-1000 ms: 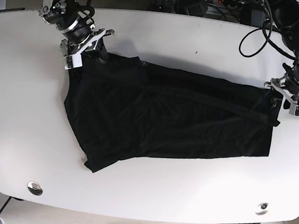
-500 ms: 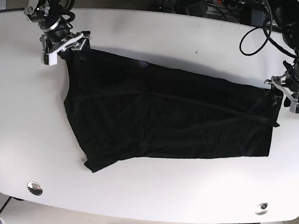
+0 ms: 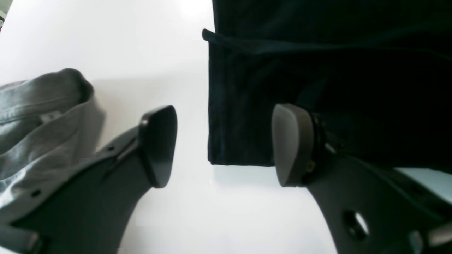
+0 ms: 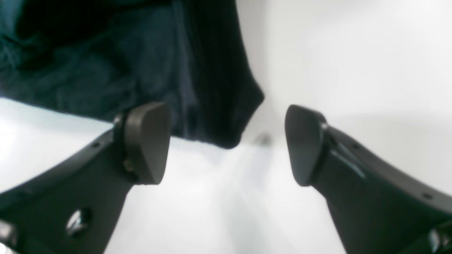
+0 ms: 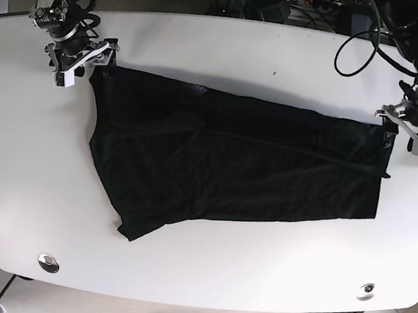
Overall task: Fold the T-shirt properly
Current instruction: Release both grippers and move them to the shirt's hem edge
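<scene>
The black T-shirt point(image 5: 231, 159) lies flat on the white table point(image 5: 278, 52), folded into a long band with a slanted left end. My right gripper point(image 5: 80, 59) is open at the shirt's far left corner. In the right wrist view that corner point(image 4: 212, 106) lies just ahead of the right gripper point(image 4: 226, 144), between the spread fingers point(image 4: 146, 141). My left gripper point(image 5: 410, 133) is open at the shirt's right hem. In the left wrist view the hem corner point(image 3: 243, 141) lies between the left gripper's point(image 3: 224, 146) spread fingers point(image 3: 293, 144), untouched.
Cables and equipment point(image 5: 297, 6) sit beyond the table's far edge. Two metal discs point(image 5: 49, 262) point(image 5: 366, 291) are set near the front edge. A fold of grey fabric point(image 3: 42, 116) shows at the left of the left wrist view.
My right gripper moved left and down, dragging the shirt's far left corner outward, and now stands open just off it. My left gripper shifted slightly right of the hem.
</scene>
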Controlling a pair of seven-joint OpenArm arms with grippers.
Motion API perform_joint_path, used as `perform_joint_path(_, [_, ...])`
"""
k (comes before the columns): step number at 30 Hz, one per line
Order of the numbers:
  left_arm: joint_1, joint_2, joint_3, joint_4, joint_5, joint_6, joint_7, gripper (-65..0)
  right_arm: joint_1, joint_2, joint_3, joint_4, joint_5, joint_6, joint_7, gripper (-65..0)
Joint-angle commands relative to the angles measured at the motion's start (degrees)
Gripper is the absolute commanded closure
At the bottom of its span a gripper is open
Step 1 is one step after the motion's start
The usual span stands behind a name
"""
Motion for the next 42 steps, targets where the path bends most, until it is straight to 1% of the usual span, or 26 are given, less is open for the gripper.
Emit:
perform_joint_path(1, [-0.5,-1.0,-0.3,0.9,-0.6,0.1,-1.3,-39.9,0.2,0.5,-0.2,-0.7,1.0,0.41,1.1,-48.0])
perform_joint_path(5, [-0.6,-1.1,-0.2,-2.1,-0.7,0.1,-1.6,-39.9,0.2,0.6,-2.1,-2.8,1.0,0.41,3.5,-48.0])
perform_joint_path(6, [-0.8,-1.2,-0.2,-3.1,-0.7,0.1,-2.6,-39.9,0.1,0.6,-3.0,-3.3,1.0,0.41,4.3,-47.9])
perform_joint_path(7, [-1.6,-1.0,-0.3,-4.1,-0.6,0.1,-4.8,-39.7,0.1,0.6,-3.6,-4.3,1.0,0.41,4.9,-45.3])
perform_joint_path(8, [-1.6,-1.0,-0.3,-4.7,-0.6,0.7,-6.1,-39.7,0.1,0.6,-3.7,-5.0,1.0,0.41,5.1,-41.5])
perform_joint_path(9, [-1.5,-1.0,-0.3,-5.5,-0.5,1.5,-6.8,-39.7,0.1,0.6,-3.7,-5.8,1.0,0.41,5.1,-36.3])
perform_joint_path(11, [-1.7,-1.0,-0.2,-7.5,-0.5,2.1,-7.3,-39.7,0.2,0.6,-3.7,-6.8,0.9,0.41,5.1,-24.3])
perform_joint_path(12, [-1.7,-1.0,-0.2,-8.9,-0.5,2.4,-7.4,-39.7,0.2,0.6,-3.8,-6.8,0.9,0.41,5.1,-15.4])
perform_joint_path(13, [-1.7,-1.0,-0.2,-9.8,-0.5,2.4,-7.4,-39.7,0.2,0.6,-3.8,-6.7,0.9,0.41,5.1,-9.8])
perform_joint_path(14, [-1.7,-1.1,-0.2,-11.2,-0.5,2.4,-7.4,-39.7,0.2,0.7,-3.8,-6.7,0.9,0.41,5.1,-2.1])
perform_joint_path(15, [-1.8,-1.2,-0.1,-12.9,-0.5,2.4,-7.4,-39.7,0.2,0.7,-3.8,-6.6,0.9,0.41,5.1,-2.7])
perform_joint_path(18, [-3.0,-1.2,0.4,-15.4,-0.5,1.9,-7.4,-39.7,0.2,0.7,-3.8,-6.6,0.9,0.41,5.1,-1.9])
perform_joint_path(20, [-3.6,-1.4,3.6,-18.1,-0.5,2.2,-7.5,-38.3,0.2,0.7,-3.8,-6.6,0.9,0.41,5.7,-1.9])
perform_joint_path(21, [-3.7,-1.4,4.5,-19.1,-0.5,2.2,-7.6,-33.9,0.2,0.7,-3.8,-6.6,0.9,0.41,6.5,-1.9])
perform_joint_path(22, [-3.7,-1.5,5.2,-19.7,-0.5,2.1,-7.6,-26.4,0.2,0.7,-3.8,-6.6,0.9,0.41,7.0,-1.9])
perform_joint_path(23, [-3.7,-2.0,6.4,-19.9,-0.5,1.9,-7.6,-13.1,0.2,0.7,-3.8,-6.6,0.9,0.41,7.2,-1.9])
perform_joint_path(24, [-3.6,-2.1,7.8,-19.6,-0.5,2.4,-7.6,-5.0,0.2,0.7,-3.8,-6.6,0.9,0.32,7.2,-1.9])
perform_joint_path(26, [-3.1,-1.8,8.0,-17.3,-0.5,2.4,-7.5,-5.0,0.2,0.7,-3.5,-6.5,0.9,0.32,7.3,-1.9])
perform_joint_path(28, [-0.3,-1.7,8.0,-13.9,0.0,2.0,-7.2,-4.7,0.0,1.0,-3.4,-6.2,0.9,0.41,7.3,-1.9])
perform_joint_path(31, [4.4,-1.7,8.0,-8.0,-0.3,1.9,-6.9,-1.7,-2.2,1.0,-1.6,-2.2,0.9,0.41,7.2,-1.7])
perform_joint_path(34, [9.0,-0.9,7.9,-3.0,-0.5,1.9,-6.9,-1.0,-5.5,0.7,-1.1,2.2,0.4,0.32,7.1,-1.6])
perform_joint_path(37, [15.6,1.4,4.7,3.7,-0.5,1.8,-6.9,0.0,-10.5,1.0,-0.9,5.6,0.4,0.15,7.1,-1.6])
perform_joint_path(39, [17.3,3.1,3.3,6.0,-0.1,0.1,-6.9,0.0,-12.7,1.1,-0.8,7.0,0.4,0.15,7.1,-1.6])
perform_joint_path(40, [18.2,3.6,2.5,6.9,0.0,0.1,-6.8,0.0,-13.7,1.1,-0.8,7.5,0.4,0.15,7.1,-1.6])
perform_joint_path(42, [19.8,3.7,1.1,8.3,0.0,0.1,-4.9,0.0,-15.5,1.0,-0.8,7.8,0.5,0.24,7.1,-1.6])
